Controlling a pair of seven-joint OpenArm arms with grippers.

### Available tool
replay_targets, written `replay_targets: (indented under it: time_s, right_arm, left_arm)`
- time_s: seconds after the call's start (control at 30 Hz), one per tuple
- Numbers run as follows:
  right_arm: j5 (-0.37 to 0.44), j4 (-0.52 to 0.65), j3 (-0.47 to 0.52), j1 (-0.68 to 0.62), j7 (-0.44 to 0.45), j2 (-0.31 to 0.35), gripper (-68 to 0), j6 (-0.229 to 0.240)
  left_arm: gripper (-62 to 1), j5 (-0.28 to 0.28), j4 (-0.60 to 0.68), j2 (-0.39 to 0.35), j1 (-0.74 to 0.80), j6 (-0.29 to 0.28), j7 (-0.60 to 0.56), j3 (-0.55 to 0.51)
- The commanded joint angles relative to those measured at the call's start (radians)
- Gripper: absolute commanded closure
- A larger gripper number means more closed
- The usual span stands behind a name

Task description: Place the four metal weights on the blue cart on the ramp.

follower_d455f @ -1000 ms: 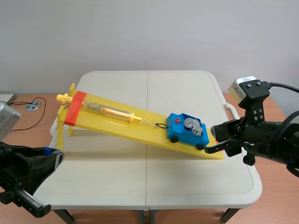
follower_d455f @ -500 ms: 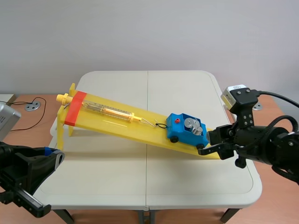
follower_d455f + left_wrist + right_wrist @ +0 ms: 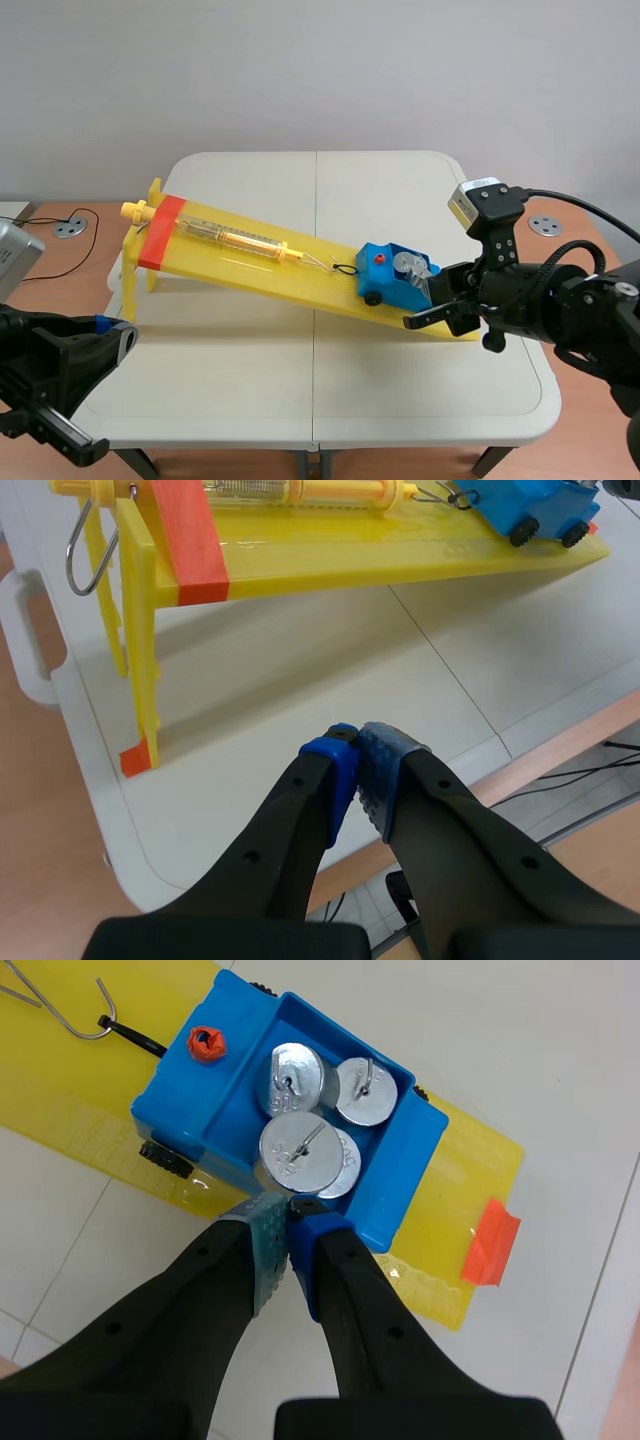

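Observation:
The blue cart [image 3: 385,280] sits low on the yellow ramp [image 3: 250,262], hooked to a spring scale [image 3: 235,238]. Several round metal weights [image 3: 300,1150] lie in its tray, two of them overlapping. My right gripper [image 3: 285,1212] is shut with nothing between its pads; its tips are at the cart's [image 3: 215,1110] near wall, just below the closest weight. In the scene view the right gripper [image 3: 418,319] is at the cart's right end. My left gripper [image 3: 358,748] is shut and holds nothing. It hangs over the table's near left corner, well away from the ramp [image 3: 330,550].
The ramp's tall legs [image 3: 140,680] and orange band [image 3: 195,540] stand ahead of the left gripper. An orange tab [image 3: 490,1242] sticks out from the ramp's low end. A white folding table [image 3: 320,390] carries everything. Cables run on the wooden floor [image 3: 60,260] to the left.
The right arm has moved left along the ramp's low end, bringing its shut gripper up to the cart. The left arm, cart and weights have stayed put.

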Motion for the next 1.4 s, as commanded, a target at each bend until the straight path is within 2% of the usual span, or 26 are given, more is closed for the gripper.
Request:
replay_targets:
  time_s: [0.0, 0.13, 0.57, 0.7, 0.83, 1.0, 1.2, 1.37]
  right_arm:
    - [0.021, 0.063, -0.002, 0.085, 0.175, 0.000, -0.8, -0.023]
    - [0.004, 0.047, -0.011, 0.106, 0.181, 0.000, -0.8, -0.038]
    - [0.002, 0.024, -0.012, 0.142, 0.211, -0.003, -0.8, -0.031]
    - [0.006, 0.026, -0.011, 0.142, 0.214, -0.002, -0.8, 0.043]
    - [0.043, 0.047, 0.010, 0.136, 0.243, -0.002, -0.8, 0.078]
    - [0.082, 0.079, 0.052, 0.131, 0.244, 0.006, -0.8, 0.175]
    - [0.140, 0.172, 0.126, 0.062, 0.243, 0.031, -0.8, 0.216]
    - [0.188, 0.278, 0.200, -0.036, 0.229, 0.101, -0.8, 0.230]
  left_arm:
    - [-3.6, -0.074, 0.067, 0.025, -0.017, -0.025, -0.080, -0.014]
    - [-3.6, -0.074, 0.067, 0.025, -0.017, -0.025, -0.080, -0.014]
    - [-3.6, -0.074, 0.067, 0.025, -0.017, -0.025, -0.081, -0.014]
    - [-3.6, -0.074, 0.067, 0.025, -0.017, -0.025, -0.081, -0.014]
    - [-3.6, -0.074, 0.067, 0.025, -0.017, -0.025, -0.080, -0.014]
    - [-3.6, -0.074, 0.067, 0.025, -0.017, -0.025, -0.080, -0.014]
    - [-3.6, -0.074, 0.067, 0.025, -0.017, -0.025, -0.080, -0.014]
    - [-3.6, -0.074, 0.071, 0.025, -0.017, -0.028, -0.078, -0.014]
